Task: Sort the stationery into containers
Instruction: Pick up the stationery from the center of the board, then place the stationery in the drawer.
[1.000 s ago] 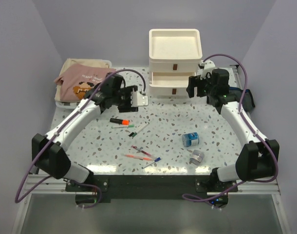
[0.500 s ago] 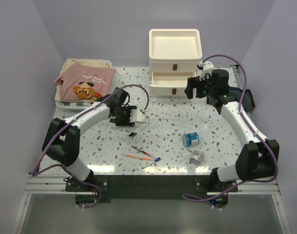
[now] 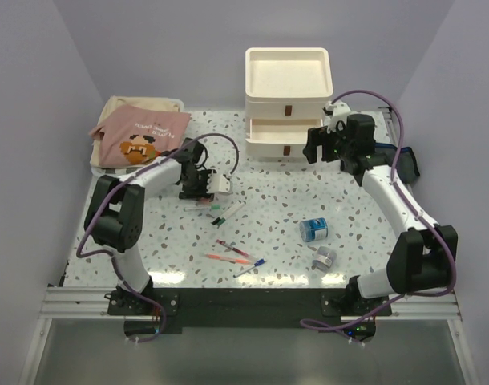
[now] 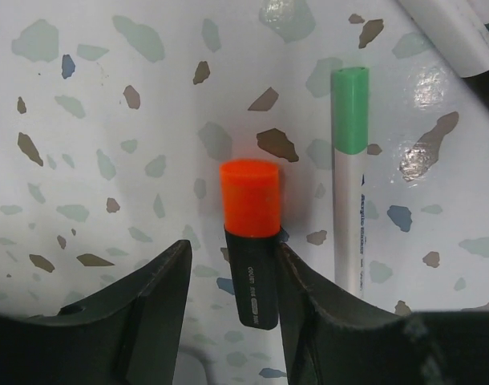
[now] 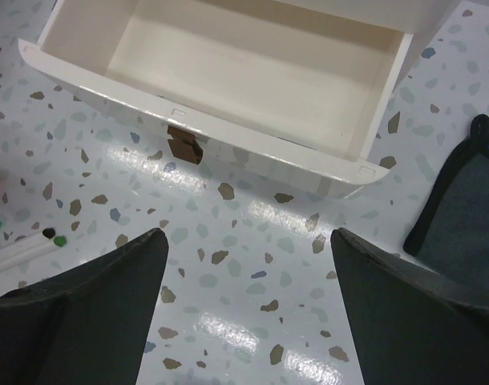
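An orange-capped marker with a black body (image 4: 249, 200) lies on the speckled table between the jaws of my left gripper (image 4: 233, 265). The gripper is open; the right finger touches the marker and the left stands off. In the top view the left gripper (image 3: 201, 188) hides this marker. A green-capped white marker (image 4: 350, 120) lies just to its right. My right gripper (image 5: 246, 241) is open and empty above the table, before the pulled-out drawer (image 5: 228, 64) of the cream drawer unit (image 3: 288, 96). The navy pouch (image 5: 461, 208) lies at the right.
Black and green markers (image 3: 224, 215), red pens (image 3: 232, 250) and a blue pen (image 3: 251, 267) lie mid-table. A blue roll (image 3: 313, 229) and a grey roll (image 3: 324, 258) sit at the front right. Folded cloth (image 3: 140, 136) lies at the back left.
My left gripper has come down and a little to the front left, to the orange marker and now straddles it. The right arm has barely moved.
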Available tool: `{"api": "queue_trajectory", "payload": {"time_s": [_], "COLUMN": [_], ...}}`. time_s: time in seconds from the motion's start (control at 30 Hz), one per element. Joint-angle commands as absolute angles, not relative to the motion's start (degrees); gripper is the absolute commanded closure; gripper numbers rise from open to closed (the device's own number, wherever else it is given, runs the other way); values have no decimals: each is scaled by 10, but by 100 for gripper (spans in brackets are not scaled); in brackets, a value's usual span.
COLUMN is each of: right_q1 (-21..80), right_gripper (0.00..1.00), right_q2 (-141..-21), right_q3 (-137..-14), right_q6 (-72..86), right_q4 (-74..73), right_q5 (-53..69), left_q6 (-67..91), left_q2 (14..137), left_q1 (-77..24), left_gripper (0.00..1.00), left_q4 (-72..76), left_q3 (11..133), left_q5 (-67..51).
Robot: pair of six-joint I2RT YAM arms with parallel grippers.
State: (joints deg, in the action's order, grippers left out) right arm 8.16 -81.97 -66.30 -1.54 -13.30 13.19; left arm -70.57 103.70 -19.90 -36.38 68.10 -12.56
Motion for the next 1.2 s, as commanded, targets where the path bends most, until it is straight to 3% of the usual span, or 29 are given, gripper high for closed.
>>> {"api": "queue_trajectory", "payload": {"time_s": [0.0, 0.3, 0.53, 0.63, 0.97, 1.17], "right_q1": [78, 79, 78, 78, 78, 77], "right_gripper": [13, 13, 14, 14, 15, 15], "right_q2": [-825, -832, -836, -834, -826, -821], "right_q3": [-687, -690, -690, -691, -683, -682], "right_q6": [-18, -24, -25, -25, -31, -27], "right_q4": [-129, -130, -128, -127, -120, -113], "right_q5": [147, 149, 152, 151, 137, 92], "left_q6": [-732, -721, -693, -686, -657, -605], "left_q2": [1055, 1109, 1145, 1129, 1088, 1074], "left_q1": [-196, -196, -196, -196, -262, -311], "left_gripper": [50, 53, 86, 92, 92, 95], "left_q4": [-379, -435, -502, -526, -618, -508], "left_q3": [707, 729, 785, 811, 1111, 1140], "left_q5": [-128, -154, -175, -188, -238, -243]}}
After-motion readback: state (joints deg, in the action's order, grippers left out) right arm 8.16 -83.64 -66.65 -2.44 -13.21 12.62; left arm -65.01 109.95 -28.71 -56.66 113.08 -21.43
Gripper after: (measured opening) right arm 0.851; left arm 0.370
